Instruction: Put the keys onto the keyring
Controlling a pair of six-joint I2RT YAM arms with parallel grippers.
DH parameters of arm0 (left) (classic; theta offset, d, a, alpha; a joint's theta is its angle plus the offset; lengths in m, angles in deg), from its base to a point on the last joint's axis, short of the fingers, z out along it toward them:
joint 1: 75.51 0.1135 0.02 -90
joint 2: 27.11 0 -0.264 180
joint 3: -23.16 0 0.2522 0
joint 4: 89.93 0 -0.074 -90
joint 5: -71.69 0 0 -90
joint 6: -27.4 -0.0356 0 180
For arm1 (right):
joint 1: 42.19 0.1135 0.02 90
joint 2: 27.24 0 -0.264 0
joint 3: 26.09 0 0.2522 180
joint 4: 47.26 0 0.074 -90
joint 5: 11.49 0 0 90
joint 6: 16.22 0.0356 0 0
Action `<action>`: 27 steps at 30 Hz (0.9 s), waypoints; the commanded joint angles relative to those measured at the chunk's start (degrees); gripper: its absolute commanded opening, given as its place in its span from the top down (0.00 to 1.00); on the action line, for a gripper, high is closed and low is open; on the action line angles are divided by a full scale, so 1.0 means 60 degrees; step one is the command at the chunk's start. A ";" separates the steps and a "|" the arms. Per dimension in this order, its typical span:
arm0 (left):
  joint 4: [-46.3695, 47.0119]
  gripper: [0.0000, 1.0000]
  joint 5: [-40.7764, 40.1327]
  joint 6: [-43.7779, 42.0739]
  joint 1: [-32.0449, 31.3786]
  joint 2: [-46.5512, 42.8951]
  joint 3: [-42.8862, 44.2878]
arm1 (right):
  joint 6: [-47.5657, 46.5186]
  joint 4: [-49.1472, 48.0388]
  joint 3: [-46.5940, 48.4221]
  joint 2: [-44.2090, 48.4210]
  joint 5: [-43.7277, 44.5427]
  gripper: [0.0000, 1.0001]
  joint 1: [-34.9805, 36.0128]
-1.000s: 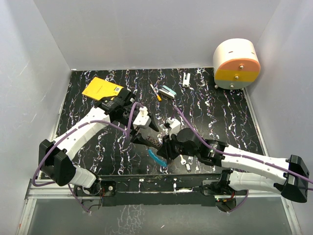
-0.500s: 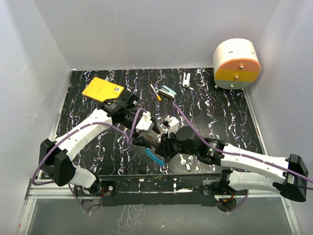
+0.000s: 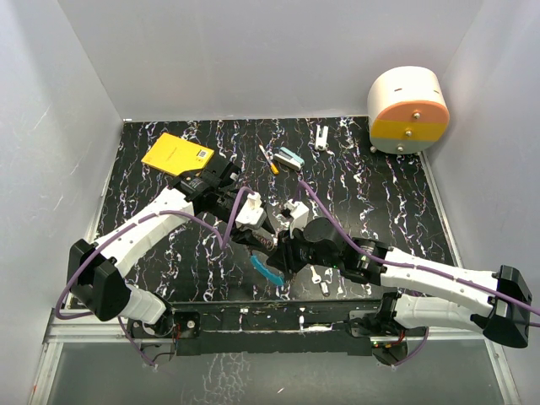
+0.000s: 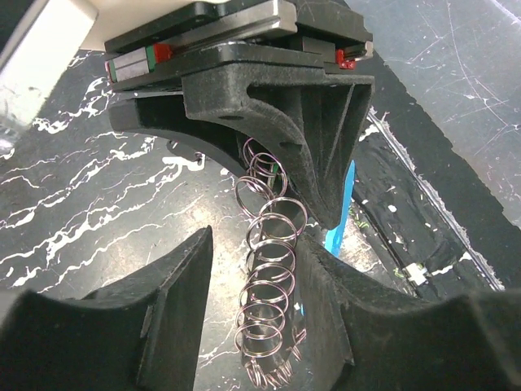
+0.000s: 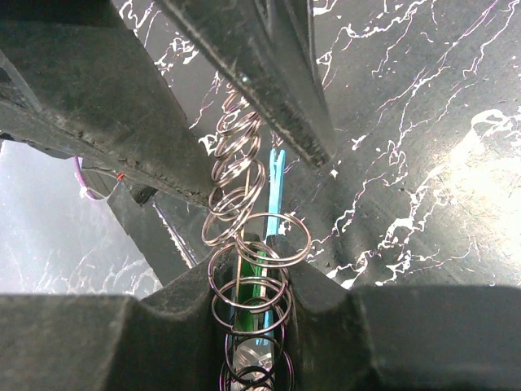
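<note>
We log both grippers meeting near the desk's front edge, mid-width. Right gripper (image 5: 252,267) is clamped on the ring coil (image 4: 269,301), green-headed key (image 5: 247,287) alongside. The coil's long axis runs straight into the left gripper (image 4: 254,244), whose fingers stand apart, straddling it. We see the keyring (image 3: 268,272) running between both.

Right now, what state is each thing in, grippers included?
Left gripper: open, fingers astride the keyring.
Right gripper: shut on the keyring.
Keyring: held by the right gripper, coils strung out.
Green key: among the coils; threaded or not, cannot tell.
Silver keys: loose on the table.
Pen, block: lying on the table, untouched.
</note>
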 commanded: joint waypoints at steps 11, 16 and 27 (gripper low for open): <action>-0.0371 0.68 0.0392 -0.0253 -0.0071 -0.0176 0.0048 | 0.0161 -0.0890 0.0352 0.0495 0.0085 0.92 -0.0027; -0.0583 0.68 0.0352 -0.0244 -0.0071 -0.0147 0.0294 | 0.0123 -0.0987 0.0167 0.0578 0.0091 0.92 -0.0027; -0.0529 0.77 0.0287 0.0046 -0.0071 -0.0117 0.0440 | -0.0058 -0.1344 -0.0119 0.0730 0.0075 0.92 -0.0027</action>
